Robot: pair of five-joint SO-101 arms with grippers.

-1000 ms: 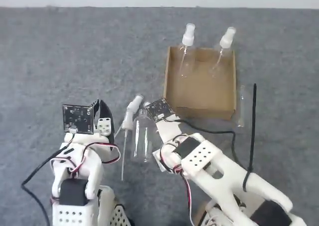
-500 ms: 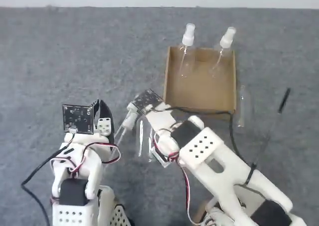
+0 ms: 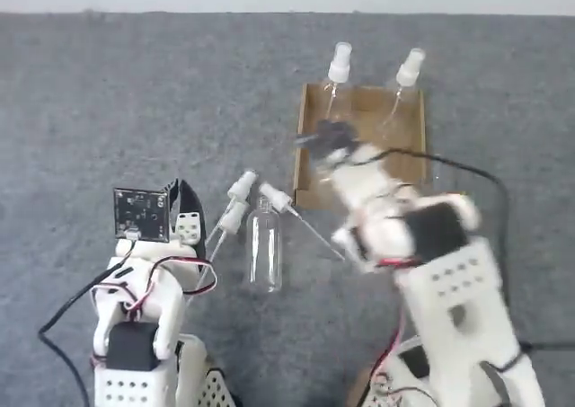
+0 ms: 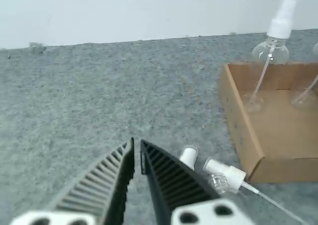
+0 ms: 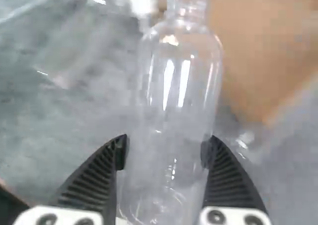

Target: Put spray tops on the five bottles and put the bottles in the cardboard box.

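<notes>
**Bare bottle in my right gripper at the box; caps lie back by my left arm.**

My right gripper has its jaws closed around the body of an uncapped bottle. The bottle fills the gap, so I judge it held. Its long axis follows my outstretched right arm, open neck pointing away from the wrist, by the cardboard box wall facing my left arm. The loose spray tops lie on the worktop beside a second bare bottle. They are nearer my left gripper, which is nearly closed, empty, on a folded-back arm.
</notes>
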